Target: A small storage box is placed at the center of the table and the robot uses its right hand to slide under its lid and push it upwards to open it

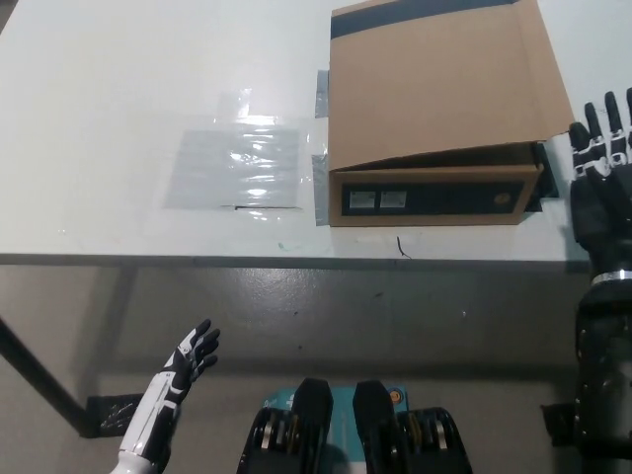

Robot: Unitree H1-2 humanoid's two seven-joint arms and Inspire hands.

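A brown cardboard storage box (434, 196) sits on the white table (118, 118) right of centre, its front face dark with two small labels. Its lid (444, 84) lies over the top, the front right corner lifted a little off the body. My black right hand (600, 168) is open with fingers pointing away from me, just right of the box's front right corner and apart from it. My white left hand (188, 360) hangs open below the table edge at the lower left.
A clear plastic sheet (237, 163) lies flat on the table left of the box. Grey tape strips (320, 188) sit at the box's left side. The table's front edge (296, 260) runs across the middle, with grey floor below.
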